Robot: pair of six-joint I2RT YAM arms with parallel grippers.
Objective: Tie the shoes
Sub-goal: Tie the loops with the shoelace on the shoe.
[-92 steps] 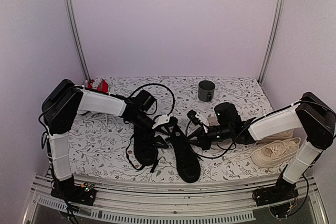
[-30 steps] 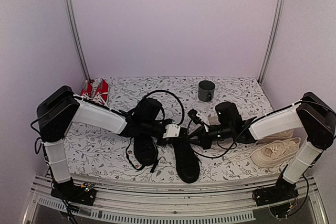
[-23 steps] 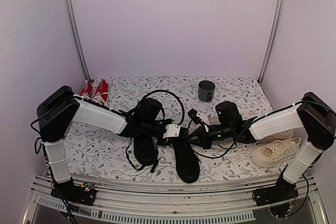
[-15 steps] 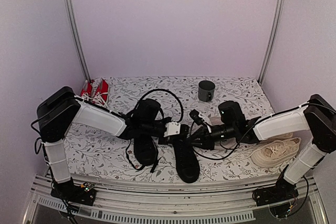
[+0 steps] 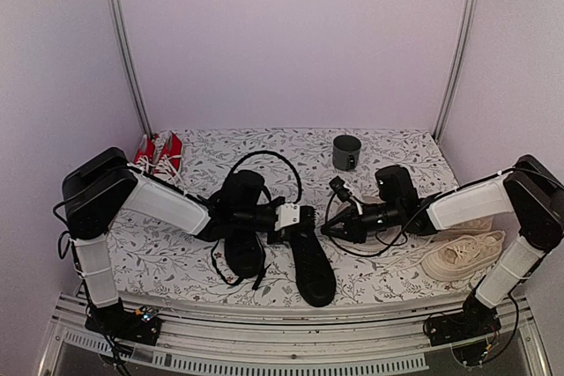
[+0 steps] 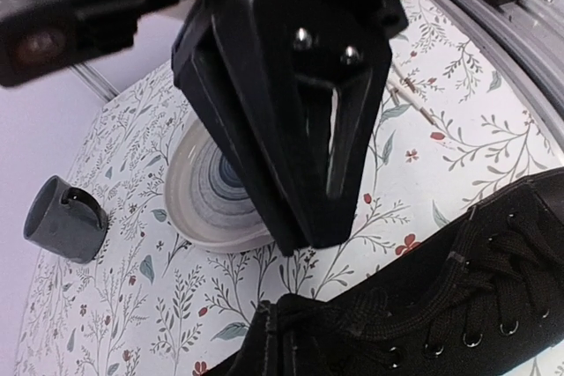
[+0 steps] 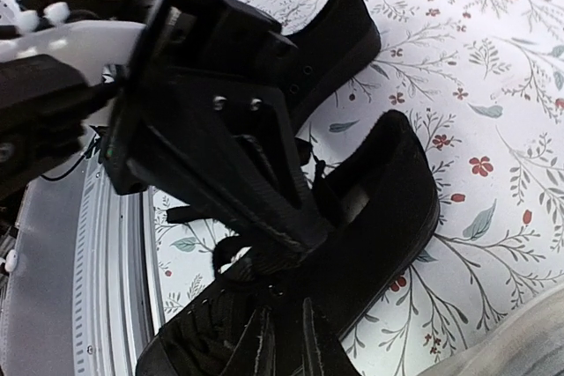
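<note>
Floral tablecloth (image 5: 176,253), black canvas shoes (image 5: 308,257): left gripper (image 5: 295,217) now clamped shut, right gripper (image 5: 339,226) pulled back, grip unclear, laces untied

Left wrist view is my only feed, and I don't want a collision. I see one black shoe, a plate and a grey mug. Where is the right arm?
Observer: The right gripper faces your left gripper from the right, close to it, at the far end of that black shoe.
Operator: Is the pair's other shoe nearby?
Observer: Yes, a second black shoe lies just left of the first, roughly side by side with it.
Operator: Anything else out of my sight?
Observer: Cream sneakers sit at the table's right edge.
</note>
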